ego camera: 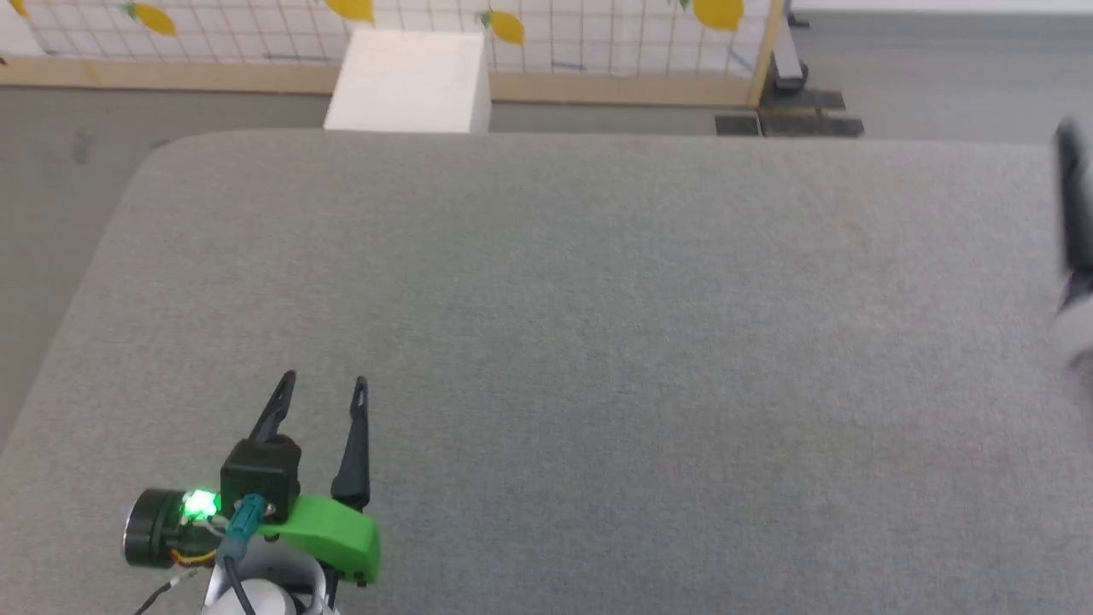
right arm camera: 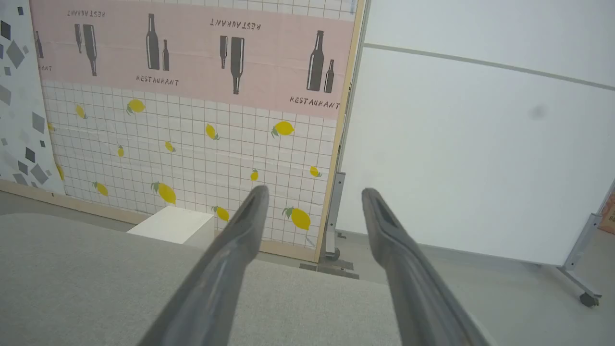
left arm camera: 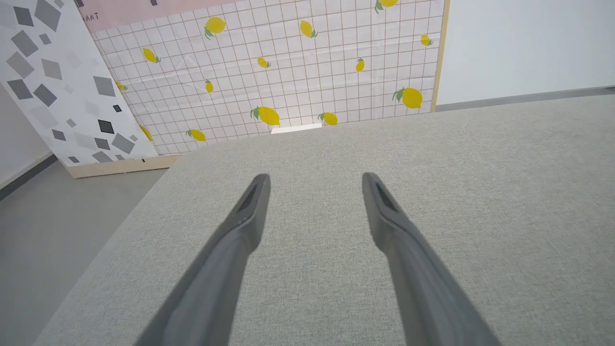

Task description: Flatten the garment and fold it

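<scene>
The garment is out of view. My left gripper (ego camera: 325, 380) hovers low over the near left part of the grey cloth-covered surface (ego camera: 598, 342), its two dark fingers spread open with nothing between them. The left wrist view shows the same gripper (left arm camera: 314, 178) open over bare grey fabric. My right gripper (right arm camera: 314, 190) is open and holds nothing; it is raised above the surface's far right edge and points toward the wall panels. A blurred dark and pale shape (ego camera: 1072, 222) at the head view's right edge looks like part of my right arm.
A white box (ego camera: 410, 81) stands on the floor just beyond the surface's far edge. Behind it is a lemon-print grid panel (ego camera: 598, 34) with a wooden base. The surface's rounded far left corner (ego camera: 162, 149) drops to grey floor. A white partition on wheeled legs (right arm camera: 480, 144) stands at the right.
</scene>
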{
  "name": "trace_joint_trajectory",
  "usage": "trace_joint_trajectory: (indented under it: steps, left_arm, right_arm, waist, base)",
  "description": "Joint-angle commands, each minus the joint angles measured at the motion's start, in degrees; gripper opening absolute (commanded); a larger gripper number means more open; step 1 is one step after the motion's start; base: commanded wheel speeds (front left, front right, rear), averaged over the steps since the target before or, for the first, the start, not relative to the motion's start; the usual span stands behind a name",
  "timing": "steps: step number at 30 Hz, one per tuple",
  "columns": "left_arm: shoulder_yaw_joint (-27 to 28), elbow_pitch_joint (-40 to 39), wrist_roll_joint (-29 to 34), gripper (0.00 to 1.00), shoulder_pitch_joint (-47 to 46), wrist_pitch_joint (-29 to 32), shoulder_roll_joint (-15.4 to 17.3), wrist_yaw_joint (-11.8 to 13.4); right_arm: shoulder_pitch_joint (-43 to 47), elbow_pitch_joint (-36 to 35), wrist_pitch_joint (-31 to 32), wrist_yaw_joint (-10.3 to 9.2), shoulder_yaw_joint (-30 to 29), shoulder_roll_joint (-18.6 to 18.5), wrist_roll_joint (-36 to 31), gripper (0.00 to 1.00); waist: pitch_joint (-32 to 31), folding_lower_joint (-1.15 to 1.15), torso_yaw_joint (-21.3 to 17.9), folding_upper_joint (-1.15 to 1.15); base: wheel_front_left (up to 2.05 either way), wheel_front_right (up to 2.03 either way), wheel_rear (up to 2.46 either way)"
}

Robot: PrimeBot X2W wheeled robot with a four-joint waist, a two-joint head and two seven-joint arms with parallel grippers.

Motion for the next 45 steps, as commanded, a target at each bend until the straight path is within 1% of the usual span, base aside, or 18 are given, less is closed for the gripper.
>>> trace_joint_trajectory:
  steps: [1,3,5,7,11,14,19,23,34,45]
  left_arm:
    - [0.02,-0.32,0.85,1.00,1.03,0.08,0.56,0.78]
    - [-0.10,-0.47,0.93,1.00,1.58,0.19,0.75,1.10]
    - [-0.04,-0.38,1.10,1.00,2.07,0.16,0.90,1.68]
    - [-0.16,-0.21,1.21,1.00,2.54,0.05,0.99,1.91]
    - [-0.14,0.51,1.17,1.00,3.38,-0.52,1.07,2.12]
    - [-0.11,1.03,1.15,1.00,3.58,-0.99,0.99,2.06]
    - [-0.46,2.26,0.99,1.00,3.64,-1.61,0.49,1.41]
    - [-0.33,3.02,0.67,1.00,3.69,-1.96,0.09,1.29]
    - [-0.44,3.37,0.86,1.00,2.95,-2.55,0.32,0.17]
    - [-0.51,3.06,0.58,1.00,2.63,-2.66,0.39,0.06]
  right_arm:
    - [3.73,-2.06,-0.61,-0.09,-1.77,3.13,-1.85,1.00]
    - [8.52,-5.19,-1.00,-0.09,-4.26,7.34,-4.07,1.00]
    - [12.93,-7.73,-1.03,-0.09,-5.21,10.53,-6.38,1.00]
    - [16.56,-9.56,-1.06,-0.09,-6.64,13.45,-8.17,1.00]
    - [22.08,-12.93,-1.67,-0.09,-7.91,17.94,-10.54,1.00]
    - [25.48,-14.57,-2.32,-0.09,-5.95,18.68,-12.41,1.00]
    - [29.17,-15.66,-3.55,-0.09,-7.77,21.30,-13.07,1.00]
    - [31.08,-15.69,-3.52,-0.09,-7.72,22.40,-13.52,1.00]
    - [31.85,-15.70,-3.39,-0.09,-7.33,23.17,-13.58,1.00]
    - [31.85,-15.71,-3.02,-0.09,-7.20,23.39,-13.90,1.00]
  waist:
    - [-1.67,0.00,1.31,0.00]
    - [-2.14,0.00,1.58,0.00]
    - [-2.55,0.00,1.77,0.00]
    - [-2.91,0.00,1.96,0.00]
    - [-3.24,0.00,2.21,0.00]
    - [-3.20,0.00,2.36,0.00]
    - [-2.97,0.00,2.67,0.00]
    - [-2.86,0.00,2.79,0.00]
    - [-2.94,0.00,2.45,0.00]
    - [-3.07,0.00,2.32,0.00]
  base:
    - [0.00,0.00,0.00]
    - [0.00,0.00,0.00]
    - [0.00,0.00,0.00]
    - [0.00,0.00,0.00]
    - [0.00,0.00,0.00]
    - [0.00,0.00,0.00]
    - [0.00,0.00,0.00]
    - [0.00,0.00,0.00]
    - [0.00,0.00,0.00]
    - [0.00,0.00,0.00]
